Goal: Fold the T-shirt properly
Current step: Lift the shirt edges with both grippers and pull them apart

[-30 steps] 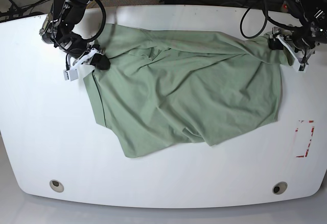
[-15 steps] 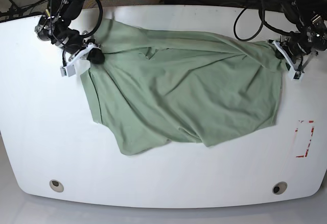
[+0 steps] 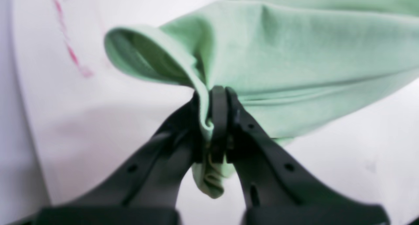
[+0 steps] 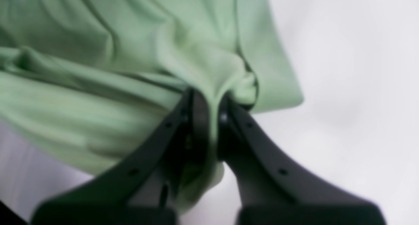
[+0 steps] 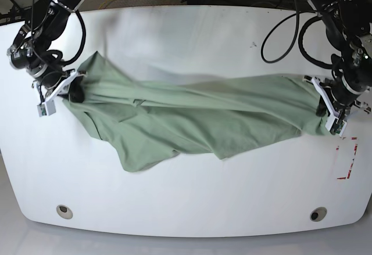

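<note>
Stretching between your two arms, the T-shirt [image 5: 192, 121] is hanging in a long band across the middle of the white table [image 5: 186, 203], pulled taut along its upper edge and sagging in loose folds below, with its lowest corner drooping toward the near left part of the tabletop.

Your left gripper [image 3: 212, 120], on the right side of the base view [image 5: 326, 114], is pinching the shirt with its black fingers [image 3: 226, 120] pressed together; a thin bunch of green cloth is squeezed between them and a small crumpled tail is poking out underneath. Beside that grip the fabric is curling into an open, tube-like fold. Faint red marks [image 3: 70, 51] are showing on the table behind it, and in the base view a red outlined rectangle [image 5: 346, 158] is sitting just below that end of the shirt.

Your right gripper [image 4: 209, 120], on the left side of the base view [image 5: 71, 88], is likewise clamping down on the shirt, with a ridge of cloth gathered tightly between the closed fingers [image 4: 196, 117] and a hemmed flap hanging off to one side. The wrist picture is blurring here, so finer detail of the fabric is hard to make out.
</note>
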Controlling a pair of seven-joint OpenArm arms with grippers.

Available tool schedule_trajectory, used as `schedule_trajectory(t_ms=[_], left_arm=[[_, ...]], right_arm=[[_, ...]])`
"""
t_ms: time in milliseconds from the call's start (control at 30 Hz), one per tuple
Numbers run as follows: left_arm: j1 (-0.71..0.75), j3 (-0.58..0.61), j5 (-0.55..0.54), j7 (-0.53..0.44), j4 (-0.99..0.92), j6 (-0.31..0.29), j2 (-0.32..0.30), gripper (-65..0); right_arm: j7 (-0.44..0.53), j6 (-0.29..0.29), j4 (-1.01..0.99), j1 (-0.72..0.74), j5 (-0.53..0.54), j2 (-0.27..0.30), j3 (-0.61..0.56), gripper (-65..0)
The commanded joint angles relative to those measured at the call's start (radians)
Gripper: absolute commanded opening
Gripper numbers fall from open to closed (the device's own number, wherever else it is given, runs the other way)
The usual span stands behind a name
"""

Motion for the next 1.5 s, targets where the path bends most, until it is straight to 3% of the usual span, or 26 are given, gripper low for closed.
schedule_trajectory(t_ms=[0,333,667,800,900,1067,1300,1467], left_arm=[[-0.065,0.011,0.024,-0.011,0.014,0.004,-0.019,-65.0],[-0.339,0.152,0.021,-0.016,0.014,0.004,-0.013,-65.0],[-0.569,0.149,0.024,-0.016,0.012,0.004,-0.018,-65.0],[-0.642,0.149,0.024,-0.018,0.002,0.004,-0.018,-65.0],[-0.703,0.149,0.024,-0.019,-0.012,0.004,-0.021,-65.0],[-0.801,0.154,0.026,-0.074,-0.058,0.004,-0.084,-65.0],[-0.955,0.155,0.018,-0.139,-0.175,0.004,-0.185,-65.0],[-0.951,0.197,0.016,-0.216,-0.242,0.004,-0.239,-65.0]], right_arm=[[0.016,-0.001,0.018,0.048,-0.001,0.058,-0.042,-65.0],[0.016,-0.001,0.017,0.323,-0.009,0.118,-0.225,-65.0],[0.016,-0.001,-0.026,0.613,-0.141,0.167,-0.435,-65.0],[0.017,-0.001,-0.113,0.739,-0.150,0.172,-0.447,-65.0],[0.028,-0.001,-0.201,0.849,-0.150,0.213,-0.470,-65.0],[0.106,-0.001,-0.322,1.007,-0.150,0.256,-0.550,-65.0],[0.105,-0.001,-0.356,1.201,-0.148,0.278,-0.618,-65.0],[0.069,-0.001,-0.351,1.231,-0.139,0.282,-0.639,-65.0]])
